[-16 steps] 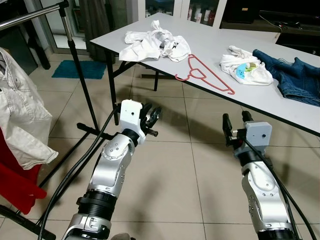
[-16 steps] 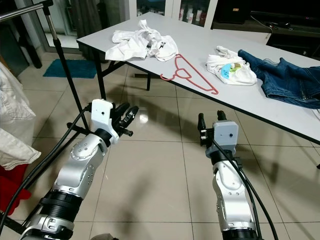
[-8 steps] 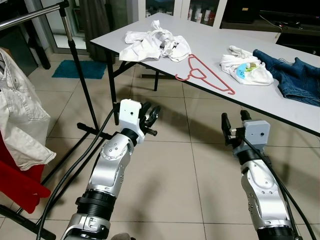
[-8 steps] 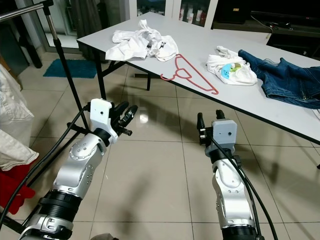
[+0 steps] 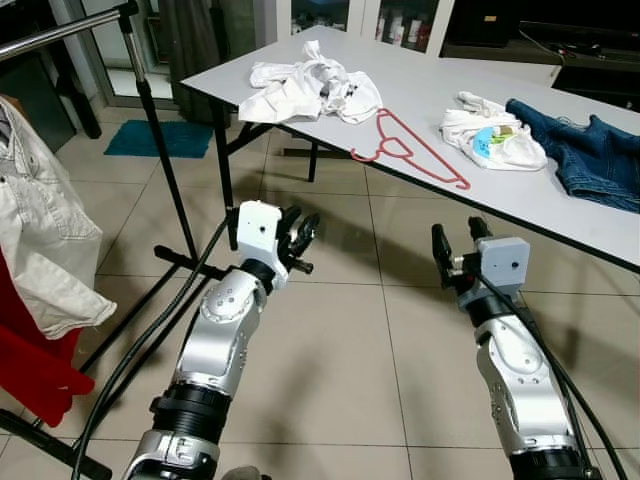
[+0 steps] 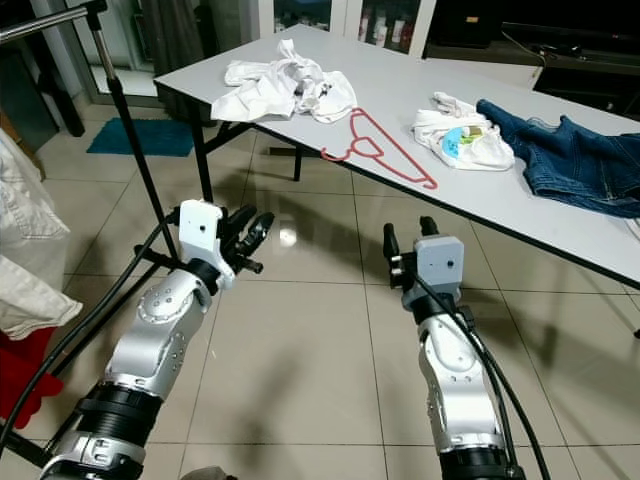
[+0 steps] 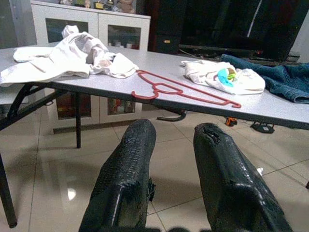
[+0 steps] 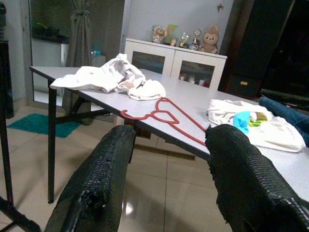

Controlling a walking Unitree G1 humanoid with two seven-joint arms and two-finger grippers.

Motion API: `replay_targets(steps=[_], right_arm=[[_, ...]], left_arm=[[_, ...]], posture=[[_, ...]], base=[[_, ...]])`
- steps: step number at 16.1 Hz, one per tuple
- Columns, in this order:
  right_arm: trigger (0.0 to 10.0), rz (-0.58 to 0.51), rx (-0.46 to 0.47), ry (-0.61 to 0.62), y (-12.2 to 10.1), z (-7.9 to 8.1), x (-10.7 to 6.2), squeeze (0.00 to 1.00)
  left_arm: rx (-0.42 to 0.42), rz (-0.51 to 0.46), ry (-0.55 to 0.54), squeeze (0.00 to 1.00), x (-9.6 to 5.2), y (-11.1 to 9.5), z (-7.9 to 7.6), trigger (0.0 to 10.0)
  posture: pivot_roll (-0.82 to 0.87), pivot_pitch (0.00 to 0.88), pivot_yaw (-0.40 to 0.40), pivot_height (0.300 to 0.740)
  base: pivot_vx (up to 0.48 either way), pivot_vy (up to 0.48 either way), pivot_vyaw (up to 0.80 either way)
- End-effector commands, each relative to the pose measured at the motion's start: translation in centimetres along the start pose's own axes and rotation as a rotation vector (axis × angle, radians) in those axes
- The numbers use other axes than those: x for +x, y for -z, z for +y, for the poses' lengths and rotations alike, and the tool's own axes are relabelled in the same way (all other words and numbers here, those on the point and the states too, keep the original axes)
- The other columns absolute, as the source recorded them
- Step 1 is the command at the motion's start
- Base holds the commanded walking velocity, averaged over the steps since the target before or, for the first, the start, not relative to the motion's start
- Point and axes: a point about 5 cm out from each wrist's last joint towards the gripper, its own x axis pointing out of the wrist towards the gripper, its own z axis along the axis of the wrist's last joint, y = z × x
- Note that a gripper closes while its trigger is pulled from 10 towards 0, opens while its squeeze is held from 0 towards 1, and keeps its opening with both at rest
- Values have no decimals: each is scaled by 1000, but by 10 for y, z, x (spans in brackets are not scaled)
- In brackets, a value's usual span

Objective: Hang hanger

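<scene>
Red hanger [image 5: 408,148] lies flat on the bench [image 5: 420,85], near its front edge, between 2 white cloth heaps [image 5: 305,85] and [image 5: 492,135]. Right gripper [image 5: 455,244] hovers below that edge, well short of the hanger, fingers spread wide, holding nothing. Left gripper [image 5: 297,238] hangs lower left of the hanger over bare floor tiles [image 5: 340,340], fingers slightly parted, empty.

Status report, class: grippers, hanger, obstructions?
Left gripper and right gripper open, empty, below the table edge. Red hanger flat on table. Nothing blocking.
</scene>
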Motion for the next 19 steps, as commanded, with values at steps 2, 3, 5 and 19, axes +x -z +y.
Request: replay_targets(steps=[2, 3, 5, 19], right_arm=[[10000, 17, 7, 51, 2, -11, -1, 0], [10000, 20, 5, 52, 2, -13, -3, 0], [10000, 23, -11, 40, 2, -14, -6, 0], [10000, 5, -41, 210, 1, -20, -27, 0]], left_arm=[[18, 31, 33, 0, -1, 4, -4, 10000], [17, 48, 65, 0, -2, 7, -6, 10000], [23, 63, 132, 0, -5, 8, -11, 10000], [-174, 118, -73, 0, -19, 31, -12, 10000]], posture=[[57, 0, -15, 723], [54, 0, -14, 723], [53, 0, -13, 723], [20, 0, 23, 723]], base=[[0, 0, 0], [0, 0, 0], [0, 0, 0], [0, 0, 0]])
